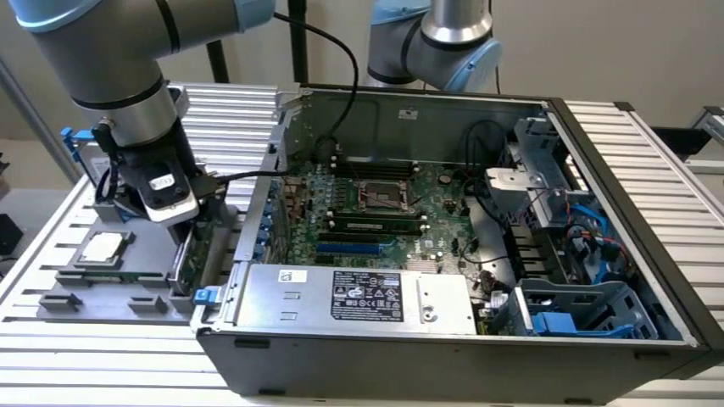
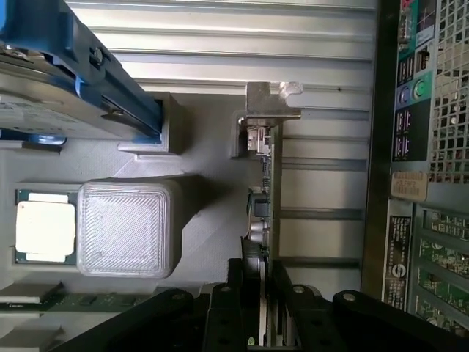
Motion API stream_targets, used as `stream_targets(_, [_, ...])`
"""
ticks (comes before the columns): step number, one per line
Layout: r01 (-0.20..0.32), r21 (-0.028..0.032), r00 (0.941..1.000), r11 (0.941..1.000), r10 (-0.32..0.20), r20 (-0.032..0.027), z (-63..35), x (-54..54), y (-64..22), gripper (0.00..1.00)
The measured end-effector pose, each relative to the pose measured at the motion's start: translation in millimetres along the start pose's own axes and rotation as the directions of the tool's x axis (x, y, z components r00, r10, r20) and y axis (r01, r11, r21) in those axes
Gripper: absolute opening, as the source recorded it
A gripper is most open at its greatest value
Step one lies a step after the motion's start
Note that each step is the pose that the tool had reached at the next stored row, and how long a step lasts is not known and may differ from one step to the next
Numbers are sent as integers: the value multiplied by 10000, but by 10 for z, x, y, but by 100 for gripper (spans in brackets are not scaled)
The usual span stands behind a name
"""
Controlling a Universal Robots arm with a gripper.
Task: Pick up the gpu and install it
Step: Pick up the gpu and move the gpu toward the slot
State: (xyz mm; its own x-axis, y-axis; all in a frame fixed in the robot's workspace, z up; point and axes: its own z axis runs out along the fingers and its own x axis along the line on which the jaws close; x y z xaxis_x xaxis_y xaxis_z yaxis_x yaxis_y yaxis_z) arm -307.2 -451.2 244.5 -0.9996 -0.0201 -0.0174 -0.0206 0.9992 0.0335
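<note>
Gripper [image 1: 179, 222] fingers pinch the gpu [image 1: 185, 259] from both sides. At the exterior view's left, a square silver chip [image 1: 100, 248] lies on the grey holder [image 1: 68, 292]. The green card stands on edge at the holder's right side, just beside the open computer case [image 1: 453, 360].

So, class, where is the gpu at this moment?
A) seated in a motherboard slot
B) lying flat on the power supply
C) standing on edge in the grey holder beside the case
C: the gpu stands on edge in the grey holder outside the case, with the gripper at it.
</note>
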Motion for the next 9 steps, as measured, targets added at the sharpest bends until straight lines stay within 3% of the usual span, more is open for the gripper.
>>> stream_targets(7, [0, 0, 10000, 10000, 0, 0, -300, -5, 10, 0])
stream_targets(9, [-1, 0, 10000, 10000, 1, 0, -424, -7, 14, 0])
